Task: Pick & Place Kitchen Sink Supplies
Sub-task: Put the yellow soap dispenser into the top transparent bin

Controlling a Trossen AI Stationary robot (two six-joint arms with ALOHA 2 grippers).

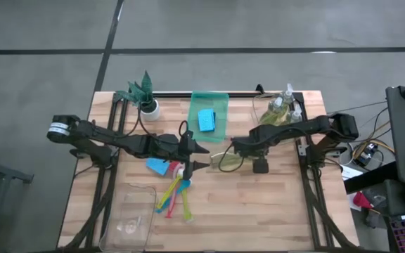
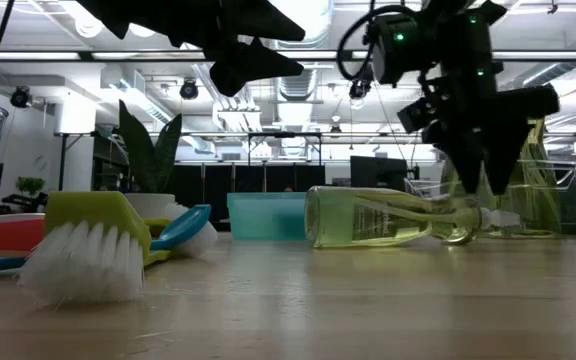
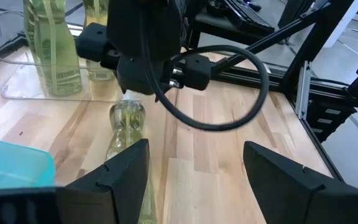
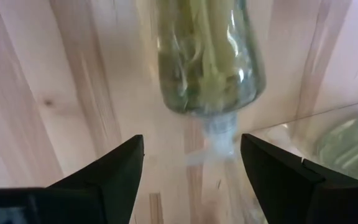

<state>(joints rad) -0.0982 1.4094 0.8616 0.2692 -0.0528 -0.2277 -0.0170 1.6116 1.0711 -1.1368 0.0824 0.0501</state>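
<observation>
A clear soap bottle [image 1: 227, 161] of yellowish liquid lies on its side on the table, mid-table. My right gripper [image 4: 191, 162] points down over its neck [image 4: 219, 127], open, one finger on either side of the neck without touching. My left gripper [image 1: 204, 157] hovers open just left of the bottle [image 3: 126, 124], high above the table in the low view [image 2: 258, 45]. Several colored brushes [image 1: 176, 193] lie together on the table near the left gripper. One blue sponge [image 1: 158, 166] lies on the wood beside them; another [image 1: 207, 119] lies in the green tray [image 1: 220, 98].
A clear tray [image 1: 262, 116] at the far right holds upright soap bottles [image 1: 281, 109]. Another clear tray [image 1: 132, 218] sits at the near left edge. The potted plant [image 1: 145, 95] stands at the far left. Bare wood lies toward the near right.
</observation>
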